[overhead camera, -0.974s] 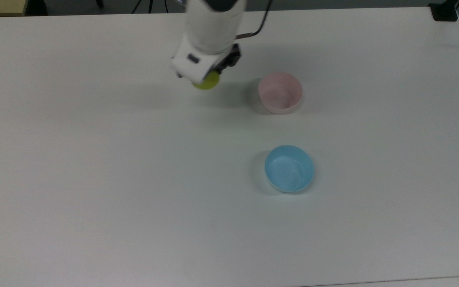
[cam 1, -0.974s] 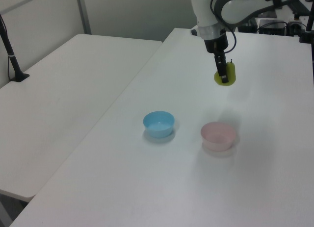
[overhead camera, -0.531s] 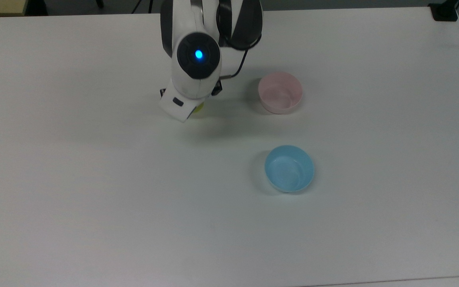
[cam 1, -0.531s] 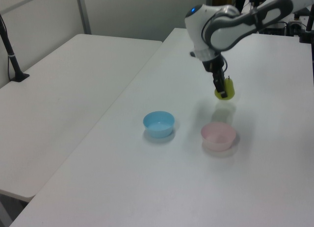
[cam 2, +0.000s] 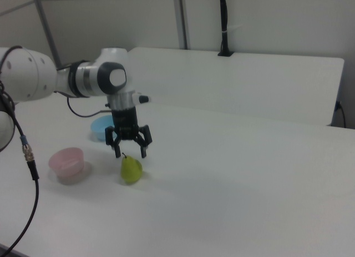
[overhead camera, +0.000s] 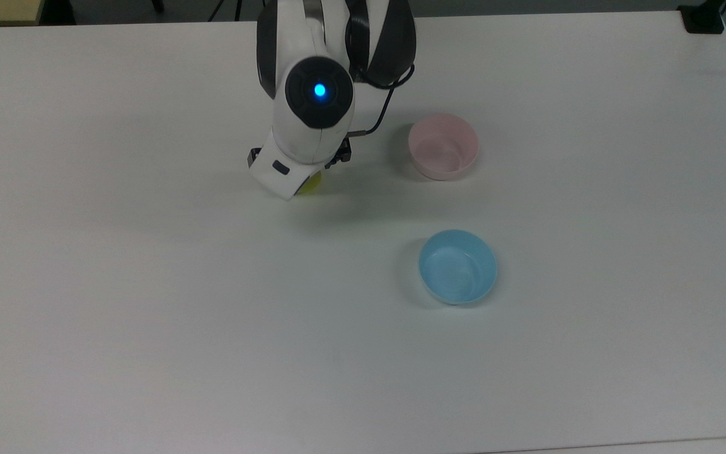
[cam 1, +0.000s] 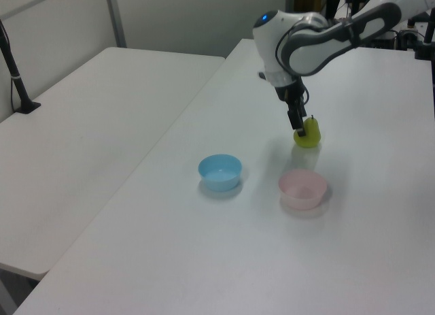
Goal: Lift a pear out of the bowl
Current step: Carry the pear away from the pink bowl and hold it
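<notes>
On the white table [overhead camera: 149,315] the pear [cam 2: 131,169] stands upright, its short dark stem pointing up, and it is outside both bowls. The pink bowl [overhead camera: 443,146] has nothing inside; in the top view it is to the right of the pear and apart from it, and in the right view it is to the left of the pear. In the left view the pear [cam 1: 308,133] is beyond the pink bowl [cam 1: 302,188], near it but not touching. The light blue bowl [overhead camera: 457,266] also holds nothing and sits apart from the pink one; in the left view it is to the left of the pink bowl.

The gripper [cam 2: 128,152] hangs just above the pear, pointing down. In the right view its two fingers are spread wide, one on each side of the stem, and they do not press on the fruit; the pear rests on the table by itself. In the top view the white arm [overhead camera: 312,101] covers most of the pear, and a small yellow-green edge [overhead camera: 310,184] comes out under the hand. A blue light shines on the arm's joint.
</notes>
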`<state>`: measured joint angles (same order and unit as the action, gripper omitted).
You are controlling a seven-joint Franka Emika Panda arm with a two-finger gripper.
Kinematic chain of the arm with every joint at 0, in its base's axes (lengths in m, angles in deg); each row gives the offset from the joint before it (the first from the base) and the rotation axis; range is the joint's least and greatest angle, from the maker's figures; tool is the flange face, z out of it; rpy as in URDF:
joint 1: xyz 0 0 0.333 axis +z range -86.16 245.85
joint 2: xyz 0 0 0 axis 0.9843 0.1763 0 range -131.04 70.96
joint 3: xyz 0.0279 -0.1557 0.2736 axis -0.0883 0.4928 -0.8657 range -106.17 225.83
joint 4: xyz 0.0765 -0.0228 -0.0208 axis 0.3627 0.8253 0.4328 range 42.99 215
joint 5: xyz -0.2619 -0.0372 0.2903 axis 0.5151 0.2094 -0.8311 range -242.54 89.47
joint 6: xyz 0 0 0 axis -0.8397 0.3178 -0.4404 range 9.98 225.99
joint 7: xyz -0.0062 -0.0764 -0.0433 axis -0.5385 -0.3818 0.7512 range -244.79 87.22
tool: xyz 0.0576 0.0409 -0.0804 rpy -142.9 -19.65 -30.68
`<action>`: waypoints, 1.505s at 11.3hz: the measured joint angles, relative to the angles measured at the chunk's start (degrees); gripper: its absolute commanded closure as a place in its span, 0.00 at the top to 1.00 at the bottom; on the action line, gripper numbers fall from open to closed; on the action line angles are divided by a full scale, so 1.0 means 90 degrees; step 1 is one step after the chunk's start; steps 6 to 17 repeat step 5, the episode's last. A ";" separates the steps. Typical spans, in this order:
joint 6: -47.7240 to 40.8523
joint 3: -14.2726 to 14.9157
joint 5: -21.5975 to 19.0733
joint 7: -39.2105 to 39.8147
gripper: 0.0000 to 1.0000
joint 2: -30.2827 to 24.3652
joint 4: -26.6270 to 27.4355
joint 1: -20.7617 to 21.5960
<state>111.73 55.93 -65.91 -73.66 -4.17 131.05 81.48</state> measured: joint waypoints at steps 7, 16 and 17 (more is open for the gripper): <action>-0.0859 0.0001 -0.0169 -0.0031 1.00 -0.1646 -0.0070 -0.0117; -0.0859 0.0001 -0.0169 -0.0031 1.00 -0.1646 -0.0070 -0.0117; -0.0859 0.0001 -0.0169 -0.0031 1.00 -0.1646 -0.0070 -0.0117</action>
